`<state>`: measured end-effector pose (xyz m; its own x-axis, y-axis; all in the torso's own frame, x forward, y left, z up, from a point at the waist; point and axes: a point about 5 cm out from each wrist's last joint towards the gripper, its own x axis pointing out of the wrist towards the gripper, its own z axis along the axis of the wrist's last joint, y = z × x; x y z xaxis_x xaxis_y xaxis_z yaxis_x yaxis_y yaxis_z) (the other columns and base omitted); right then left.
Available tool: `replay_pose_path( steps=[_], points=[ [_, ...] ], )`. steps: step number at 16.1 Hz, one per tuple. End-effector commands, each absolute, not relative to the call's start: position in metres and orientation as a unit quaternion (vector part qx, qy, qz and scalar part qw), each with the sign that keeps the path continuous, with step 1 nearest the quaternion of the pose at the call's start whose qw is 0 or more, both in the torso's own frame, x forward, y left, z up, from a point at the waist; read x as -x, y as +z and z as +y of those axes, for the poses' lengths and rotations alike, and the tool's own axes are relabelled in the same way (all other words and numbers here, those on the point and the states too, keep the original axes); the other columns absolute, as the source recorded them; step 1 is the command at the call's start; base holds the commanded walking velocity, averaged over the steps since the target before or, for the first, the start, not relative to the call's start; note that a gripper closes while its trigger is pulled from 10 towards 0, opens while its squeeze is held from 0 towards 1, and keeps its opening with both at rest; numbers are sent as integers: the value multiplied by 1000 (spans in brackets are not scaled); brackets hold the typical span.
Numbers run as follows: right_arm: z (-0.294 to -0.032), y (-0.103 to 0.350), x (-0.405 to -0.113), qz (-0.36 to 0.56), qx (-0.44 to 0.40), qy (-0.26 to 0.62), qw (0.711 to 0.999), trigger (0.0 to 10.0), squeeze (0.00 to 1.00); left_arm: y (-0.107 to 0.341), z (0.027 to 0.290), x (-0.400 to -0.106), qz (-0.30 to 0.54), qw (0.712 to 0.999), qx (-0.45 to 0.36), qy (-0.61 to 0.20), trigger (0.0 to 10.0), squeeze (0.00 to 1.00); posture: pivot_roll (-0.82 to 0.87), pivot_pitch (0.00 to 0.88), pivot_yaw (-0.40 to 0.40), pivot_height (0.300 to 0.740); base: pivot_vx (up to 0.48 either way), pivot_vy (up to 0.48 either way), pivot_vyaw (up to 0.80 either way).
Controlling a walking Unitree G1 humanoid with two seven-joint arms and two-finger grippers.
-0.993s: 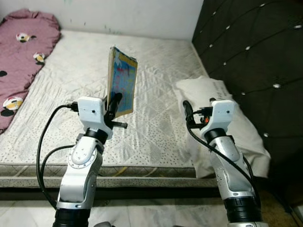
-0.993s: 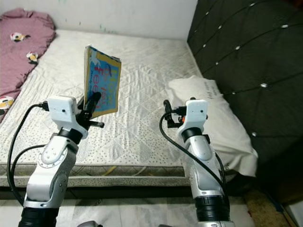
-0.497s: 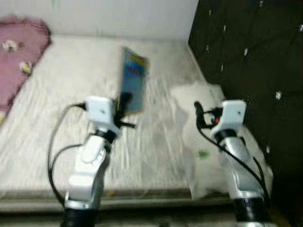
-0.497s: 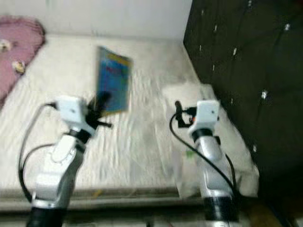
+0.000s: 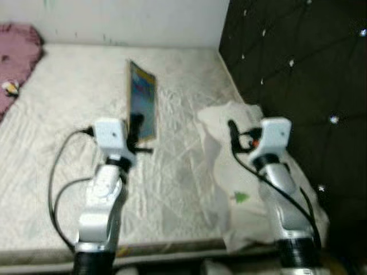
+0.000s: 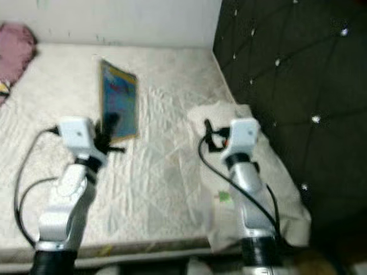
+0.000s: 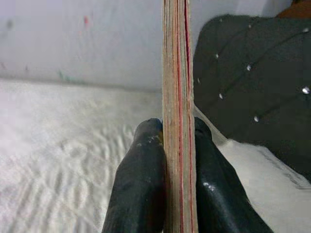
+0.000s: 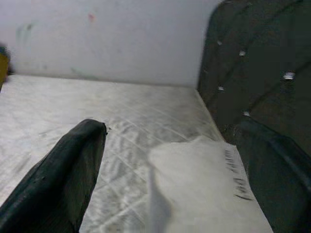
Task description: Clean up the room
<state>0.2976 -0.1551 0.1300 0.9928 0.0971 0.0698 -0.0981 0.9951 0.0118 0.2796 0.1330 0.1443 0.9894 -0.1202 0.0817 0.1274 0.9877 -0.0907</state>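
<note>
book [image 5: 141, 102]: glossy printed cover, layered paper edges showing | left gripper [image 7: 178, 145]: smooth black fingers catching dull highlights | mattress [image 5: 69, 114]: quilted matt white cloth | pillow [image 5: 241, 189]: wrinkled white cloth | headboard [image 5: 298, 69]: dark tufted padding, shiny studs glinting | arms [image 5: 103, 200]: silver metal gleaming

A white quilted mattress [image 5: 69, 109] lies against a pale wall [image 5: 132, 20], with a dark tufted headboard [image 5: 298, 74] along its right side.

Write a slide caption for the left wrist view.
Left gripper clamps a thin book edge-on above the white mattress, dark tufted headboard behind.
</note>
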Motion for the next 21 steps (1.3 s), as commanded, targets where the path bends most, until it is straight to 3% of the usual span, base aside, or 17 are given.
replay_pose_path(
  steps=[1,2,4,8,18,21],
  points=[
    [-152,133,-297,-39,-9,56,998,10000,0,142,151,-282,-21,999,30,9,10000,0,-20,2,-77,740,0,0,0],
    [-152,133,-296,-39,-11,57,998,10000,0,135,156,-283,10,998,55,38,10000,0,-20,3,-77,740,0,0,0],
    [-151,131,-294,-34,-12,60,998,10000,0,126,155,-277,27,984,174,-23,10000,0,-16,17,-84,726,0,0,0],
    [-149,131,-293,-34,-10,67,997,10000,0,124,155,-274,39,994,99,-31,10000,0,-8,50,-88,682,0,0,0],
    [-148,127,-284,-20,-4,81,996,10000,0,108,142,-257,124,977,145,-99,10000,0,-19,65,-101,677,0,0,0],
    [-149,125,-282,-16,-3,81,997,10000,0,108,142,-258,124,975,153,-100,10000,0,-20,55,-99,643,0,0,0]
  ],
)
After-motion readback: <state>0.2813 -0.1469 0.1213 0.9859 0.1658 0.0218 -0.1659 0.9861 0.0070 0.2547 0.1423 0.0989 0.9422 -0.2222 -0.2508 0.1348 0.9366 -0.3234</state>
